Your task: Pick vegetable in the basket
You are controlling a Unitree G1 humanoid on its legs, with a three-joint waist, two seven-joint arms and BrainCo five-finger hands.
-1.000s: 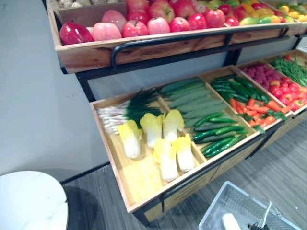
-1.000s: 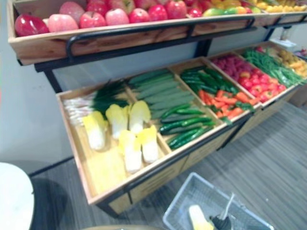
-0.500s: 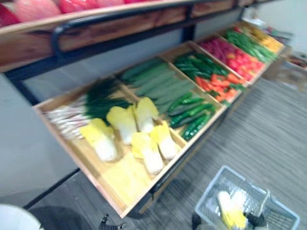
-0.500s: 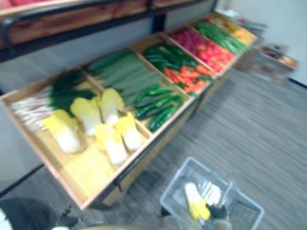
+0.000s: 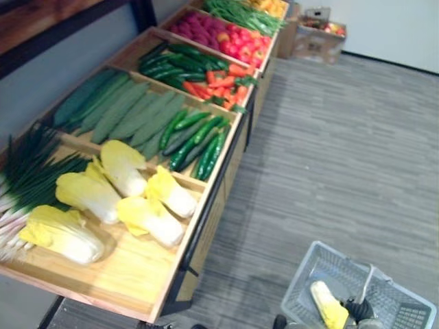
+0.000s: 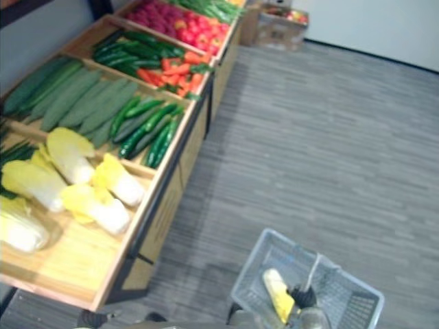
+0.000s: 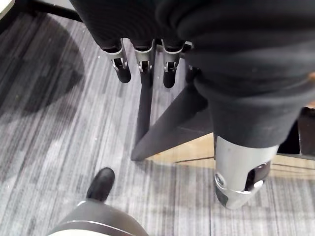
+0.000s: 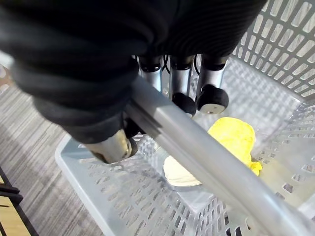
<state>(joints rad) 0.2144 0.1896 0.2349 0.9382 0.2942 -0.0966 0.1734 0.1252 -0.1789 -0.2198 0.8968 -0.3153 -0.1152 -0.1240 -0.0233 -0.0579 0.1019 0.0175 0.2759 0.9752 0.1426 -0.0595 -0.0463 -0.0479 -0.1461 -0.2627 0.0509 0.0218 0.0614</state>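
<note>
Grey striped floor [image 5: 343, 151] runs beside a long wooden stand [image 5: 137, 274] with open compartments, and a white wall [image 5: 398, 27] closes the far end. In the nearest compartment lie several pale yellow cabbages [image 5: 130, 168], with green onions [image 5: 27, 171] just beside them. The next compartment holds long dull-green gourds [image 5: 123, 113] and dark cucumbers [image 5: 199, 137]. Further along are carrots [image 5: 219, 79], and after them red and green produce that is too small to name.

Near the bottom edge of the head views, a light grey plastic basket [image 5: 322, 264] is well apart from the stand. One yellow cabbage [image 5: 328, 307] lies inside it. The right hand [image 5: 360, 308] shows there as a small dark shape at the middle of the basket, and its grip is hard to read from that view.

The right wrist view gives this part from close. The handle [image 8: 197, 152] of the basket is a grey bar, and the fingers [image 8: 182, 81] of the right hand are curled round it, with the thumb on the other side. Below the bar the yellow cabbage rests on the perforated bottom, its white stem end toward the middle.

The left wrist view shows the left hand [image 7: 142, 59] over the floor, close to a dark leg [image 7: 145, 108] of the stand. Its fingers hang straight and relaxed, side by side, and hold nothing.
</note>
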